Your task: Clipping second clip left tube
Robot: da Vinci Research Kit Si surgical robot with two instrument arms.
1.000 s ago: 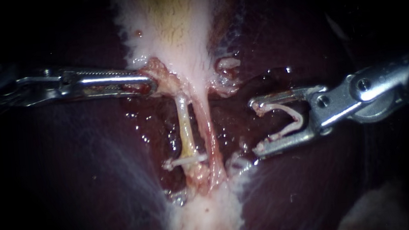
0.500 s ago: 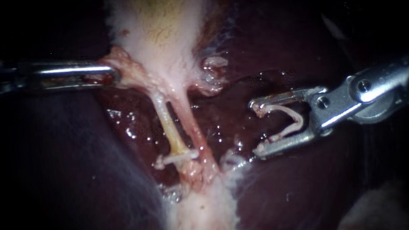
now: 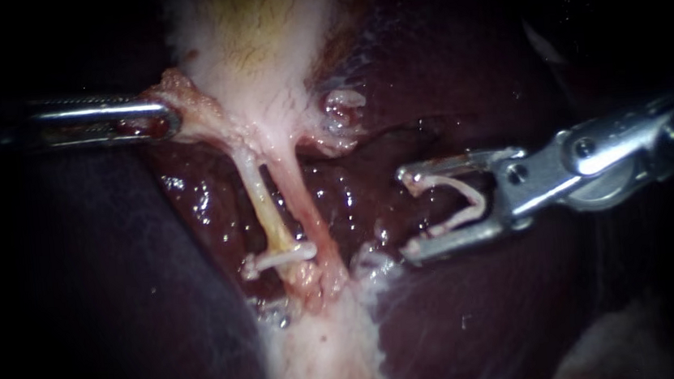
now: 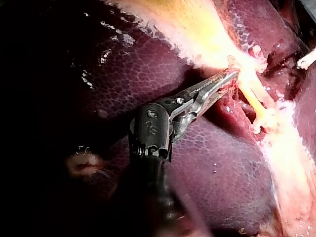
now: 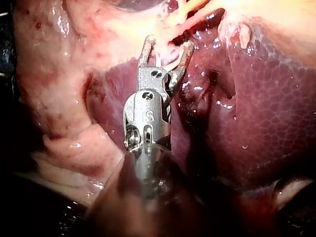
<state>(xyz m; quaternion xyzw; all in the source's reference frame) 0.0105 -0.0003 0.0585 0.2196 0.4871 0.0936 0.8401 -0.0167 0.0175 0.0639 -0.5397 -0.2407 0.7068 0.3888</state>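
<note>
In the endoscope view my left instrument (image 3: 166, 119) is shut on a reddish fold of tissue at the foot of the pale gallbladder (image 3: 259, 41), holding it out to the left. Two tubes slant down from there: the yellowish left tube (image 3: 261, 208) and the pink right tube (image 3: 304, 209). A white clip (image 3: 278, 258) crosses the left tube low down. My right instrument (image 3: 407, 216) stands to the right of the tubes, apart from them. Its jaws are spread wide with an open white clip (image 3: 468, 198) seated between them. The wrist views show the same holds: left instrument (image 4: 229, 76), right instrument (image 5: 165, 49).
Dark wet liver (image 3: 486, 315) lies on both sides of the tubes and glistens in the hollow behind them. A small pale tag of tissue (image 3: 342, 103) sits right of the gallbladder's foot. Pale tissue (image 3: 327, 353) runs down below the tubes.
My left instrument has drawn its fold of tissue to the left, so the tubes are stretched and slant more. My right instrument has shifted slightly left, jaws still spread around the clip.
</note>
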